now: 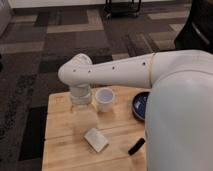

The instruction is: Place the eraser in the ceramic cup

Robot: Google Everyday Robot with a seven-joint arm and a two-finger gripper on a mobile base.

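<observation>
Spotted claw low over surface, just left of cup.
Noted eraser lying at front-right edge, well apart from claw, outside cup; cannot tell claw's state.

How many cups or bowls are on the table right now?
2. The ceramic cup stands on the table beside the gripper. A dark blue bowl sits further toward the picture's right, partly behind the arm. The arm may hide more.

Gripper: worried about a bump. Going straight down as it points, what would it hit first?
Probably the bare table; the gripper hangs just beside the cup, though depth is unclear.
</observation>
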